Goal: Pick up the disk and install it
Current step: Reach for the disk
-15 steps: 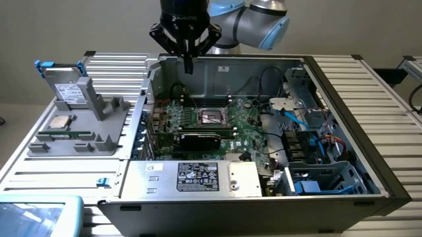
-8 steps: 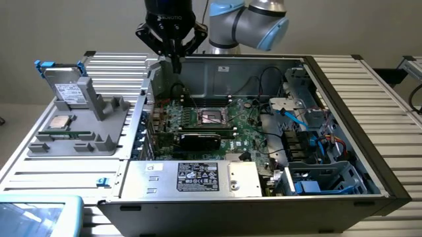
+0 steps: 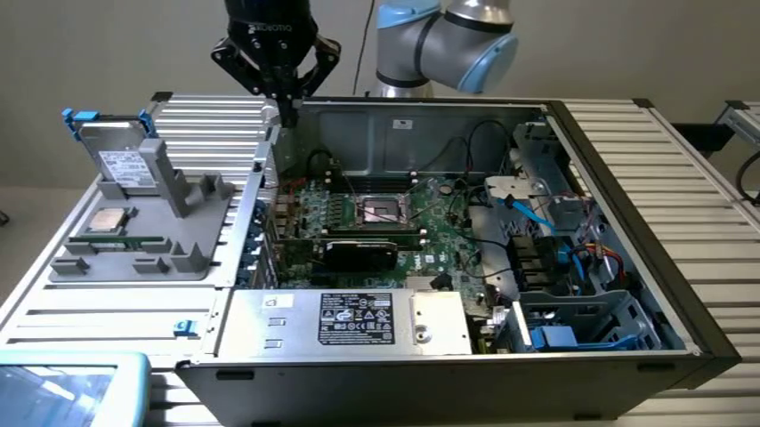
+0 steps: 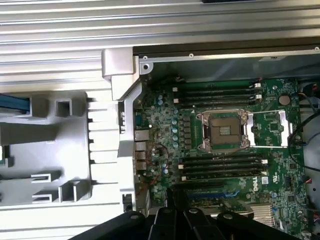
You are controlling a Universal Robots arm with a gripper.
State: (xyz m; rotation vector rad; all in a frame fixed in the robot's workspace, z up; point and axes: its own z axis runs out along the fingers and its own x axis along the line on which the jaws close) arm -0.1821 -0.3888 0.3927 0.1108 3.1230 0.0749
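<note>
The task is hardly begun. The disk (image 3: 119, 153) stands upright in the grey holder (image 3: 190, 240) at the upper left of the frame, not yet picked. The pincer (image 3: 285, 108), clenched on nothing, hangs at the top centre, over the wall of the open computer case (image 3: 404, 129).

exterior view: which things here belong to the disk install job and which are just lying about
Job in hand:
- disk, upright in the grey holder
- gripper, shut and empty, above the case's back corner
- open computer case

Lying about:
- processor chip, flat on the holder
- blue-fronted drive, seated in the case
</note>
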